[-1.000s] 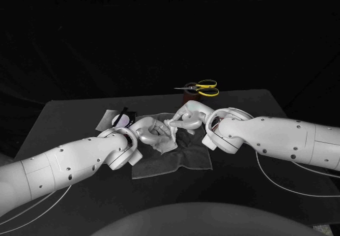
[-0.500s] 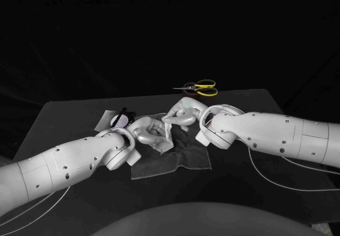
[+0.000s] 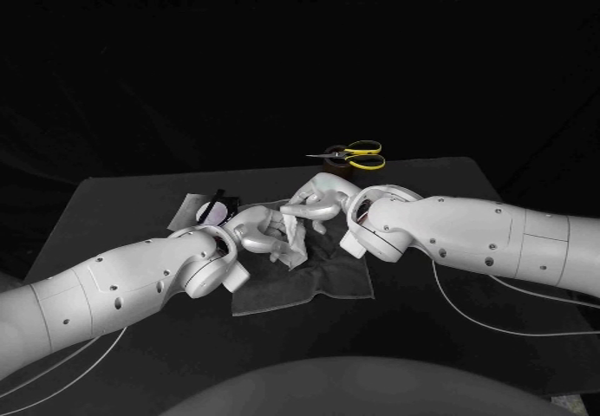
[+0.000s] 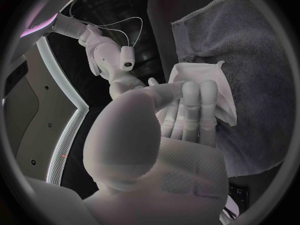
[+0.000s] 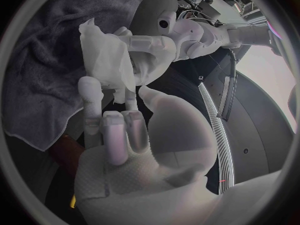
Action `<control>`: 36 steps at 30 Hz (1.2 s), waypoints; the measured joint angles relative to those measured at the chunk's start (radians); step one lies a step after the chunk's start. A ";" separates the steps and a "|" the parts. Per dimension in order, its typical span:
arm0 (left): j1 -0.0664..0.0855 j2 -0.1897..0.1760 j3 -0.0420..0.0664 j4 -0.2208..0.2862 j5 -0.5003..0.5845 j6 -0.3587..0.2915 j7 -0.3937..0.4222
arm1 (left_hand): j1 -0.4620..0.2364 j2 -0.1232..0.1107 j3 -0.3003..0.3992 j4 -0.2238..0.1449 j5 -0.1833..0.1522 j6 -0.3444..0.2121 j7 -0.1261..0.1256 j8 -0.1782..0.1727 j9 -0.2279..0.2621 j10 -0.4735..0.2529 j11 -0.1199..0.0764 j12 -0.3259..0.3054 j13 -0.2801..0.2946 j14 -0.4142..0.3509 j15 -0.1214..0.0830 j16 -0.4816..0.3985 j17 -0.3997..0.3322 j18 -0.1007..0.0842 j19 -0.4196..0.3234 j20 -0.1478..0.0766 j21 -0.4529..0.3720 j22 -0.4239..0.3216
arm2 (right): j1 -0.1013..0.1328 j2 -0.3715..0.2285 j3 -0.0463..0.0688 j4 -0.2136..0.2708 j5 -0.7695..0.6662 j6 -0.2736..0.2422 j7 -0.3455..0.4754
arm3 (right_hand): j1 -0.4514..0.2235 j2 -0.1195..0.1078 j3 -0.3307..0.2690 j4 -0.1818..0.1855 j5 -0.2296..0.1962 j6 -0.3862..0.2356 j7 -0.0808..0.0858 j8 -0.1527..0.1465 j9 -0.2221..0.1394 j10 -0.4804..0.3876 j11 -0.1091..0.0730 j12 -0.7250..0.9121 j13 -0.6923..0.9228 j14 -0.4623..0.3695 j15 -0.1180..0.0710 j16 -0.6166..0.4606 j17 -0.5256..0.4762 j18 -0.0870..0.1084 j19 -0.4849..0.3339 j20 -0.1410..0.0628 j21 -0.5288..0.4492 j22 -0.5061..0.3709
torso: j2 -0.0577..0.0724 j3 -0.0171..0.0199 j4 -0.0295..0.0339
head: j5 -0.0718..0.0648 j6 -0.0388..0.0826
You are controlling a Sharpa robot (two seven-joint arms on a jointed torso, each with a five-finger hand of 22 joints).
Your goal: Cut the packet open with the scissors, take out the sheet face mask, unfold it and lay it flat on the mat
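Our right hand [image 3: 316, 201] has slid in over the left. The left fingers [image 4: 195, 105], together, clamp the folded mask [image 5: 106, 55], mat [image 3: 313, 282] well below them. The right fingers [image 5: 91, 97] sit at its edge; gripping or not, we can't tell. A lopsided pull could tear or drop it.

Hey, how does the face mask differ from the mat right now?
The face mask is white; the mat is dark grey. The face mask is folded small and held up by the left hand; the mat lies spread on the table, wrinkled. The face mask looks thin and smooth, the mat thick and nubbly with a stitched hem. Both are soft, limp sheets.
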 measured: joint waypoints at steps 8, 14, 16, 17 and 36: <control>0.000 0.000 0.000 -0.009 0.039 0.046 0.006 | -0.007 0.007 0.027 -0.006 0.000 0.000 0.000 0.007 -0.004 -0.004 -0.004 -0.005 0.000 -0.003 -0.003 0.012 -0.003 0.001 -0.005 -0.005 0.017 0.016 | -0.002 0.008 -0.001 -0.022 0.049 0.029 0.045 | -0.044 0.016 -0.082 0.101 0.000 -0.037 0.019 -0.043 -0.020 0.001 0.017 0.000 0.000 0.002 0.016 -0.001 0.000 -0.003 -0.005 0.017 -0.010 0.001 | 0.000 0.0012 -0.0004 | 0.000 0.000; 0.000 0.004 0.000 -0.020 0.056 0.071 0.006 | -0.009 0.009 0.033 -0.007 0.000 0.003 -0.003 0.007 -0.006 0.000 -0.008 -0.005 0.000 -0.003 -0.003 0.020 -0.005 0.000 -0.005 -0.005 0.029 0.029 | -0.006 0.012 -0.001 -0.038 0.087 0.055 0.092 | -0.052 0.050 -0.101 0.121 0.000 -0.037 0.019 -0.053 -0.024 0.002 0.017 -0.002 0.000 0.002 0.016 -0.002 0.001 0.010 -0.005 0.016 -0.010 0.007 | 0.000 0.0012 -0.0006 | 0.001 0.000; 0.000 0.008 0.000 -0.026 0.060 0.078 0.006 | -0.009 0.009 0.033 -0.007 0.000 0.004 -0.003 0.007 -0.007 0.000 -0.008 -0.005 0.000 -0.003 -0.003 0.020 -0.005 0.000 -0.005 -0.005 0.034 0.032 | -0.007 0.014 -0.002 -0.046 0.104 0.066 0.113 | -0.039 0.064 -0.101 0.121 0.000 -0.037 0.019 -0.056 -0.025 0.002 0.017 -0.002 0.000 0.002 0.016 -0.002 0.001 0.010 -0.005 0.016 -0.010 0.008 | 0.000 0.0012 -0.0006 | 0.002 0.000; 0.000 0.009 0.000 -0.028 0.062 0.082 0.006 | -0.012 0.012 0.037 -0.007 0.000 0.004 -0.003 0.007 -0.007 0.000 -0.008 -0.005 0.000 -0.004 -0.004 0.020 -0.005 0.000 -0.005 -0.005 0.034 0.034 | -0.007 0.015 -0.002 -0.050 0.112 0.071 0.123 | -0.037 0.074 -0.101 0.121 0.000 -0.037 0.019 -0.059 -0.026 0.002 0.017 -0.002 0.000 0.002 0.016 -0.001 0.001 0.010 -0.005 0.016 -0.010 0.009 | 0.000 0.0012 -0.0005 | 0.002 0.000; 0.000 0.026 0.002 -0.059 0.107 0.133 0.019 | -0.018 0.015 0.054 -0.011 0.000 0.004 -0.003 0.011 -0.012 0.000 -0.015 -0.008 0.000 -0.012 -0.012 0.031 -0.007 -0.007 -0.003 -0.007 0.053 0.051 | -0.011 0.028 -0.002 -0.096 0.269 0.199 0.234 | -0.050 0.151 -0.137 0.121 0.000 -0.023 0.014 -0.068 -0.032 0.002 0.017 -0.006 0.000 0.002 0.016 0.001 0.000 0.009 -0.012 0.024 -0.022 0.013 | -0.001 -0.0005 0.0000 | 0.011 0.000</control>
